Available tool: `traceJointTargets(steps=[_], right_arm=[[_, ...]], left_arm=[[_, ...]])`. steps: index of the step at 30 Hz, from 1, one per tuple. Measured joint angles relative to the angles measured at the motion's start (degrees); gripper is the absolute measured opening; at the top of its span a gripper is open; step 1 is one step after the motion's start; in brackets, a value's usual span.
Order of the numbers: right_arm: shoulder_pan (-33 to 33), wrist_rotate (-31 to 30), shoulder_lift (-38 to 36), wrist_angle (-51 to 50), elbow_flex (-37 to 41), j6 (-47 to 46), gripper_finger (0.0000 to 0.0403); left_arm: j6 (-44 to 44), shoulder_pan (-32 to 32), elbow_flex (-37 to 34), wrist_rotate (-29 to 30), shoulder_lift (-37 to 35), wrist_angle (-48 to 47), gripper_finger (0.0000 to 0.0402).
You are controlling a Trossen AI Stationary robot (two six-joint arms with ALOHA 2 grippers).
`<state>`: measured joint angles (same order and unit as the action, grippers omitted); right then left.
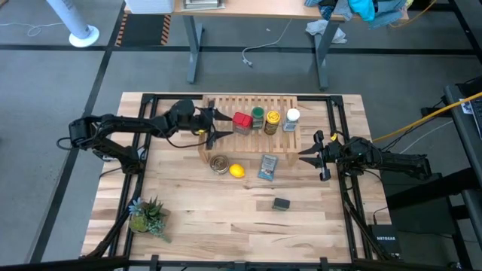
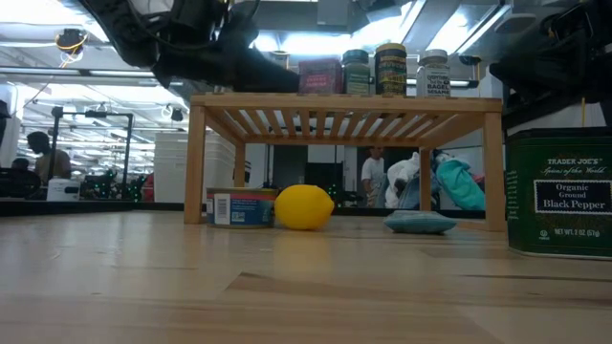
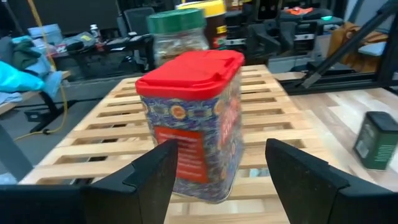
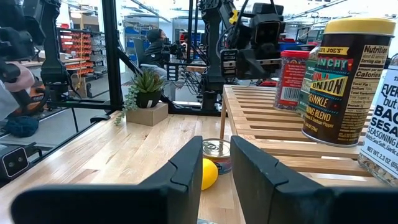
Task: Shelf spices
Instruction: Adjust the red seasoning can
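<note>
High view: shelf [image 1: 226, 105] sits at the far middle of the table [image 1: 188, 218], with four spices lined up on its slats: red tin [image 1: 242, 122], green-lidded jar [image 1: 257, 117], yellow-lidded jar [image 1: 272, 122], white-lidded jar [image 1: 292, 120], in that order from left arm's side to right arm's side. Dark grey tin [image 1: 281, 204] is not on the shelf; it stands on the tabletop well toward the near edge, apart from everything. Left gripper [image 1: 223, 124] is over the shelf's left part, just beside the red tin, jaws apart. Left wrist view confirms: the red tin [image 3: 196, 127] is just ahead of the open fingertips, not clamped, tin standing on the slats. Right gripper [image 1: 304, 155] hangs off the shelf's right end above the table, holding nothing; right wrist view shows its fingers [image 4: 189, 168] with a narrow gap between them, slightly parted. On the table in front of the shelf: silver round tin [image 1: 219, 164], lemon [image 1: 236, 171], flat blue packet [image 1: 267, 167]. Small potted plant [image 1: 147, 217] sits at the near left corner. Low view shows the round tin [image 2: 239, 206] and lemon [image 2: 303, 207] touching or nearly so; cannot tell which.
</note>
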<state>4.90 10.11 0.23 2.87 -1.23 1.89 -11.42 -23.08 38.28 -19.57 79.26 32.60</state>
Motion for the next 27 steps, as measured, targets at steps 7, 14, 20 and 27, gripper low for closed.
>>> traceJointTargets(steps=[7, 14, 20, 27], right_arm=[[0.0, 0.0, 0.0, 0.0, 0.0, 0.0, 0.0088], [0.0, 0.0, 0.0, 0.0, 0.0, 0.0, 0.0088], [0.0, 0.0, 0.0, 0.0, 0.0, 0.0, 0.0088], [0.0, 0.0, 0.0, 0.0, 0.0, 0.0, 0.0088]], left_arm=[[-1.3, 1.1, 0.0, 0.4, 0.0, -0.1, 0.0237], [-2.1, -0.1, 0.0, 3.3, 0.0, 0.0, 0.0237], [-2.1, -1.0, 0.0, 3.2, 0.0, 0.0, 0.0237], [-2.1, -2.0, 0.0, 3.2, 0.0, 0.1, 0.0237]])
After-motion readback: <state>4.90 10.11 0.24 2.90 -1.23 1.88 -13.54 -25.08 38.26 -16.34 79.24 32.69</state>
